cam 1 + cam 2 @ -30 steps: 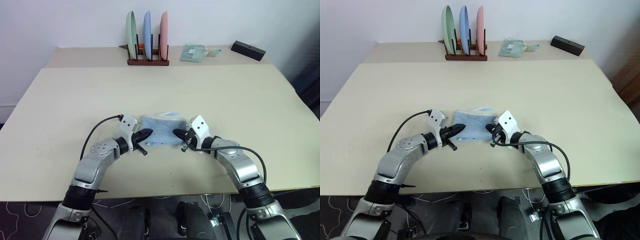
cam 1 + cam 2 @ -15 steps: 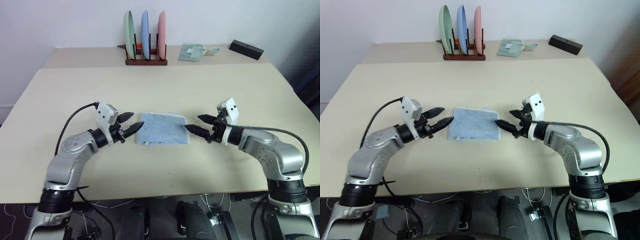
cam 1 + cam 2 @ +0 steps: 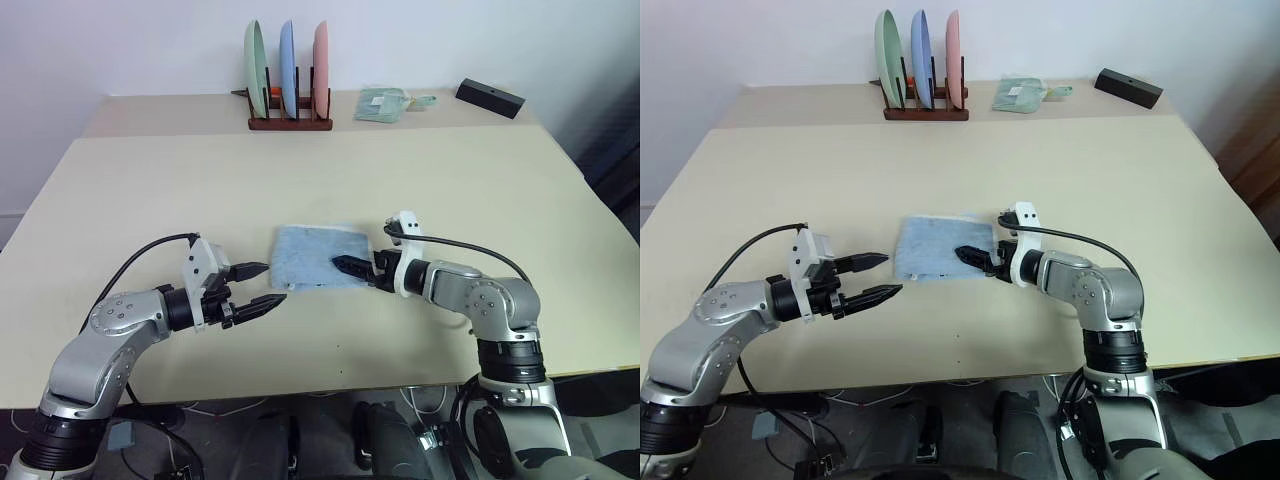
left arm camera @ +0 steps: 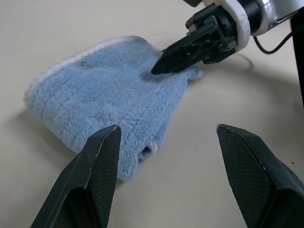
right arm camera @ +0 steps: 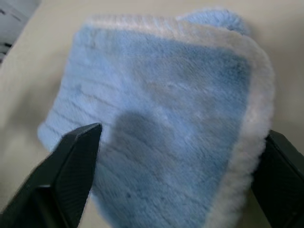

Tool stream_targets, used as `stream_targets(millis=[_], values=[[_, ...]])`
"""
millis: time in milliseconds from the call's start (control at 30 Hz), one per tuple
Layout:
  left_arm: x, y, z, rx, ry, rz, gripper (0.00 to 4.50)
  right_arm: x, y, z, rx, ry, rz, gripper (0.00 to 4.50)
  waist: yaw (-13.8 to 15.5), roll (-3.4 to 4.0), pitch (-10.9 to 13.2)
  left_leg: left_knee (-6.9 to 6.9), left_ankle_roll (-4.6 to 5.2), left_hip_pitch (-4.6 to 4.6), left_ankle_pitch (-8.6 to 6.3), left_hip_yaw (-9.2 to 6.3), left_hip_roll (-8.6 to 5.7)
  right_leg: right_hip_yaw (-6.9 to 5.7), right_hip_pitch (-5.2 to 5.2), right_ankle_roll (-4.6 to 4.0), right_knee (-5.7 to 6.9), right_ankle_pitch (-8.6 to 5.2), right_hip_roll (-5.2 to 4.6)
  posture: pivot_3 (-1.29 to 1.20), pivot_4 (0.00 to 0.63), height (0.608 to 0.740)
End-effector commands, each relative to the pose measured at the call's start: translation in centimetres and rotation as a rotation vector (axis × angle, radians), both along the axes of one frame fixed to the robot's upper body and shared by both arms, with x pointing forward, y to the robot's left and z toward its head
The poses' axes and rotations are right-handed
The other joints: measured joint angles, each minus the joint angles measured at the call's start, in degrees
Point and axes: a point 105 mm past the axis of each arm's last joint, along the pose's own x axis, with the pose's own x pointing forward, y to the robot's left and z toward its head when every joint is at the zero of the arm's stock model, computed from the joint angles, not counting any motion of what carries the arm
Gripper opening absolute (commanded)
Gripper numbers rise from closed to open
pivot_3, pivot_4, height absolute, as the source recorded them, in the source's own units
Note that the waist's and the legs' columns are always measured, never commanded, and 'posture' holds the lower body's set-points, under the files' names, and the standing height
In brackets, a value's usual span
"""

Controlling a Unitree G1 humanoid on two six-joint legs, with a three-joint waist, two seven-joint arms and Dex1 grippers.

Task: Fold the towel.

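- Eye views: a pale beige tabletop (image 3: 480, 180) under a white wall — the light blue towel (image 3: 312, 259) lies folded flat between both hands. The left hand (image 3: 262, 287), fingers spread, holds nothing just short of the towel's near corner; the right hand (image 3: 346, 266) reaches over its other edge.
- Left wrist view: the towel's white border shows — the right hand's tip sits on the pile.
- Right wrist view: black fingers (image 5: 71, 161) spread, straddling the towel.

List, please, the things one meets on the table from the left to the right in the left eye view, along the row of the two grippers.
left gripper → towel → right gripper, over the towel's right part.
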Motion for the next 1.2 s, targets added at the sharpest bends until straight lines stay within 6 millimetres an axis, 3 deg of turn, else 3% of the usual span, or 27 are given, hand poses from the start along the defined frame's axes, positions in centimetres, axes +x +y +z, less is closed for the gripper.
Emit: stream_targets(millis=[33, 167, 267, 433, 500, 600, 667, 800, 867, 1067, 1167, 1200], values=[[0.0, 0.1, 1.2, 0.004, -0.057, 0.006, 3.30, 0.2, 0.4, 0.4, 0.028, 0.002, -0.006, 2.26, -0.28, 0.00, 0.00, 0.00, 0.00, 0.00, 0.00, 0.00, 0.01, 0.00, 0.00, 0.02, -0.01, 0.01, 0.01, 0.00, 0.150, 0.740], [-0.1, 0.0, 1.0, 0.007, -0.057, 0.009, 3.30, 0.3, 0.1, 0.8, 0.039, -0.003, -0.021, 0.24, -0.33, 0.01, 0.00, -0.01, 0.00, 0.00, 0.00, 0.01, 0.02, 0.00, -0.01, 0.03, -0.01, 0.01, 0.03, 0.00, 0.150, 0.740], [-0.1, 0.0, 0.9, 0.009, -0.057, 0.008, 3.30, 0.2, -0.3, 1.3, 0.056, -0.011, -0.031, 0.11, -0.22, 0.01, 0.00, -0.01, 0.00, 0.00, 0.00, 0.01, 0.02, 0.00, 0.00, 0.03, -0.01, 0.01, 0.03, 0.00, 0.150, 0.740], [0.1, -0.2, 0.9, 0.006, -0.063, 0.005, 3.30, 0.6, -3.0, 4.0, 0.167, -0.061, -0.147, 0.11, -0.13, 0.01, 0.01, -0.01, 0.00, -0.02, 0.00, 0.00, 0.01, 0.00, 0.00, 0.04, -0.02, 0.01, 0.01, 0.00, 0.150, 0.740], [0.3, -0.6, 0.9, -0.002, -0.066, -0.002, 3.30, 2.1, -8.5, 6.4, 0.248, -0.149, -0.377, 0.11, -0.02, 0.05, 0.03, -0.01, 0.01, -0.02, 0.00, 0.00, 0.01, 0.00, 0.00, 0.04, -0.03, 0.01, 0.01, 0.00, 0.150, 0.740], [0.6, -1.3, 0.7, -0.009, -0.070, -0.028, 3.30, 2.1, -17.2, 8.2, 0.328, -0.220, -0.718, 0.11, 0.80, 0.08, 0.05, 0.00, 0.03, -0.04, -0.02, 0.01, -0.03, 0.00, 0.02, 0.04, -0.05, 0.01, -0.01, 0.00, 0.150, 0.740], [0.8, -1.8, 0.7, -0.015, -0.074, -0.050, 3.30, 1.2, -21.6, 7.8, 0.351, -0.202, -0.897, 0.11, 1.20, 0.08, 0.04, 0.00, 0.05, -0.04, -0.03, 0.02, -0.05, 0.00, 0.04, 0.04, -0.09, 0.01, -0.01, 0.00, 0.150, 0.740], [1.4, -3.0, 0.7, -0.035, -0.076, -0.086, 3.30, -0.8, -28.5, 5.7, 0.476, -0.114, -1.263, 0.11, 0.78, 0.08, 0.03, -0.03, 0.05, -0.02, -0.03, 0.10, 0.00, 0.01, 0.05, 0.05, -0.11, 0.01, 0.06, 0.00, 0.150, 0.740], [1.5, -3.4, 0.7, -0.041, -0.077, -0.100, 3.30, -1.3, -29.7, 4.8, 0.505, -0.068, -1.348, 0.11, 0.44, 0.16, 0.01, -0.03, 0.06, 0.01, -0.02, 0.15, 0.02, 0.05, 0.05, 0.05, -0.07, 0.01, 0.07, 0.00, 0.150, 0.740], [1.7, -4.2, 0.5, -0.040, -0.083, -0.130, 3.30, -1.8, -30.5, 3.2, 0.443, 0.007, -1.410, 0.11, -0.58, 0.41, 0.00, -0.05, 0.07, 0.04, -0.03, 0.19, 0.11, 0.18, 0.02, 0.06, -0.05, 0.01, 0.19, 0.00, 0.150, 0.740], [1.6, -4.1, 0.4, -0.041, -0.083, -0.126, 3.30, -1.7, -30.8, 3.4, 0.401, -0.008, -1.413, 0.11, -0.41, 0.41, -0.01, -0.05, 0.07, 0.04, -0.03, 0.20, 0.11, 0.20, 0.02, 0.06, -0.06, 0.01, 0.19, 0.00, 0.150, 0.740], [1.5, -4.1, 0.3, -0.041, -0.083, -0.125, 3.30, -1.7, -30.8, 3.7, 0.398, -0.022, -1.406, 0.38, -0.32, 0.41, -0.01, -0.04, 0.08, 0.03, -0.03, 0.20, 0.09, 0.22, 0.03, 0.06, -0.06, 0.01, 0.17, 0.00, 0.150, 0.740]])
